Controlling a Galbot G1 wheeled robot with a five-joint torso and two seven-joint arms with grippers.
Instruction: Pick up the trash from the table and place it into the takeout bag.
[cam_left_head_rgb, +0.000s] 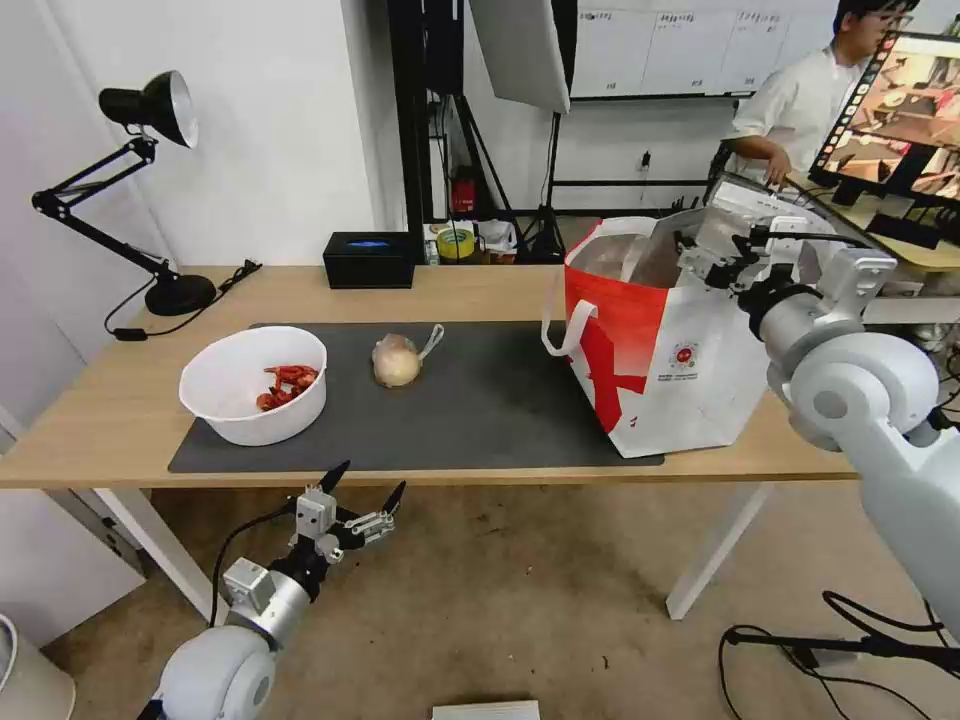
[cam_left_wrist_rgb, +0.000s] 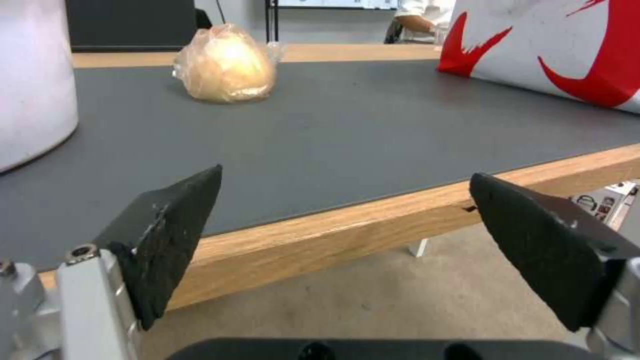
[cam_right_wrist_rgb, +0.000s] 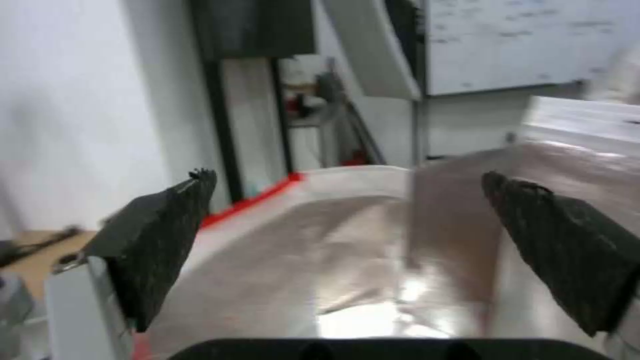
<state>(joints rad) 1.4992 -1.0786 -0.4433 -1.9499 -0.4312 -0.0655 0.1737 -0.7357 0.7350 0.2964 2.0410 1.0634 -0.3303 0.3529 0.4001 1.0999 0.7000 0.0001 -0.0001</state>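
A long light-wood table (cam_left_head_rgb: 470, 290) on white legs carries a large dark grey rectangular mat (cam_left_head_rgb: 480, 400). At the mat's left end sits a white round bowl (cam_left_head_rgb: 253, 384) holding a small heap of red crayfish shells (cam_left_head_rgb: 285, 385). Near the bowl, toward the middle of the mat, lies a knotted clear plastic bag around a beige lump (cam_left_head_rgb: 397, 359), its knot pointing toward the table's far edge. At the right end of the table stands a large boxy red-and-white takeout bag (cam_left_head_rgb: 655, 365) with white loop handles, a small round red logo and silver foil lining, its mouth open. The right gripper (cam_left_head_rgb: 722, 250) hovers over that open mouth with its two dark fingers (cam_right_wrist_rgb: 157, 240) spread wide and nothing between them; the wrist view is blurred, so what lies inside the bag cannot be made out. The left gripper (cam_left_head_rgb: 365, 482) hangs in front of and slightly below the table's near edge, opposite the bowl and the knotted bag, its fingers (cam_left_wrist_rgb: 170, 230) also spread apart and empty. A black desk lamp (cam_left_head_rgb: 130, 190) stands at the far left corner, and a black rectangular box (cam_left_head_rgb: 369, 259) sits along the far edge.
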